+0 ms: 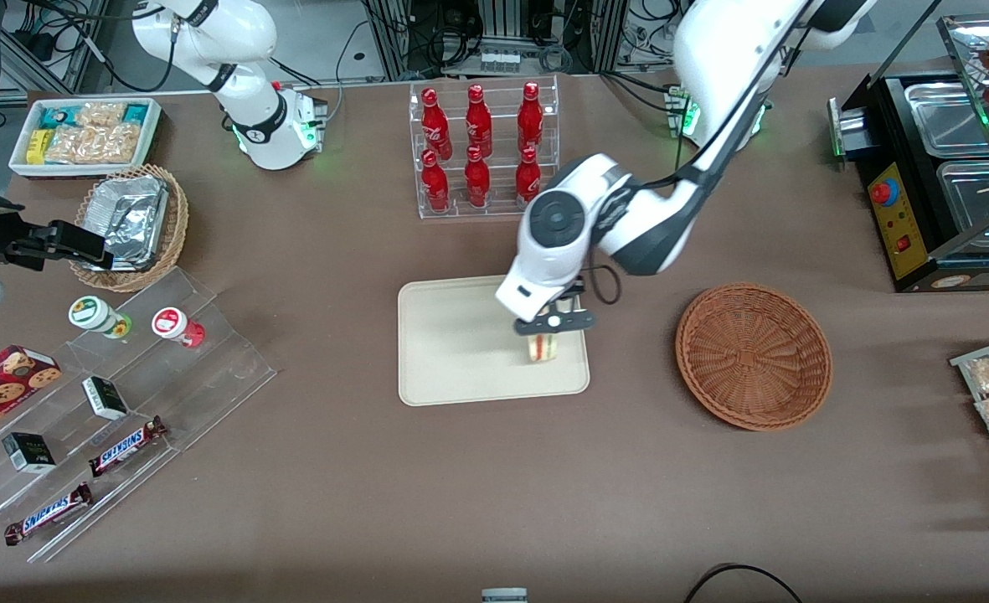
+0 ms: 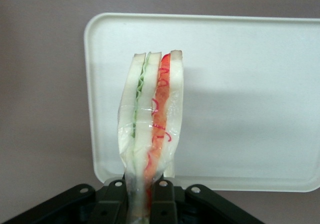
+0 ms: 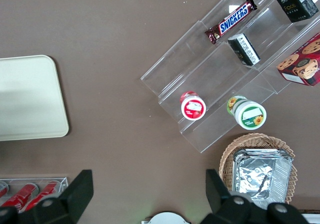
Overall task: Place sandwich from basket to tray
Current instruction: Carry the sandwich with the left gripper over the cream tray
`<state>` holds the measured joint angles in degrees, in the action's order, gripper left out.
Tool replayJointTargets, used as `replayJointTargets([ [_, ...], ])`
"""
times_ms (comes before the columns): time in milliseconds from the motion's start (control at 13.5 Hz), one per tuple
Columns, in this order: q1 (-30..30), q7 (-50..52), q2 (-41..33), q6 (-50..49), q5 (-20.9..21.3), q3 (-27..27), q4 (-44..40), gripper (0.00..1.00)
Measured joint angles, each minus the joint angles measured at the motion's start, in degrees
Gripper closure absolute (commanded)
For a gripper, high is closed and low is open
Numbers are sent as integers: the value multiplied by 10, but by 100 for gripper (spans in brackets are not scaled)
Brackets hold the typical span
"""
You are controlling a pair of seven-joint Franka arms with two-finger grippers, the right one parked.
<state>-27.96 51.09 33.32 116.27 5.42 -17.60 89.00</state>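
My gripper (image 1: 550, 322) fingers (image 2: 161, 204) clamp the sandwich (image 2: 151, 129) over the tray (image 1: 452, 352) at frame centre; the basket (image 1: 754, 356) lies empty.

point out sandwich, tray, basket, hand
sandwich (image 2: 152, 114), left wrist view, bread edge.
tray (image 1: 444, 343), front view, bare floor.
basket (image 1: 754, 356), front view, woven centre.
hand (image 1: 548, 325), front view, over the tray, shut on the sandwich.

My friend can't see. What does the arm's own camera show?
The pincer is shut on a wrapped sandwich with green and red filling, holding it over a cream tray on a brown table.
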Motion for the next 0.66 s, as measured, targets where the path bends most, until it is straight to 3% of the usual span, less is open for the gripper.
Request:
replayJointTargets([
  [295, -41, 38, 66, -19, 3, 2, -82, 100],
  [664, -57, 61, 111, -22, 14, 4, -118, 100],
])
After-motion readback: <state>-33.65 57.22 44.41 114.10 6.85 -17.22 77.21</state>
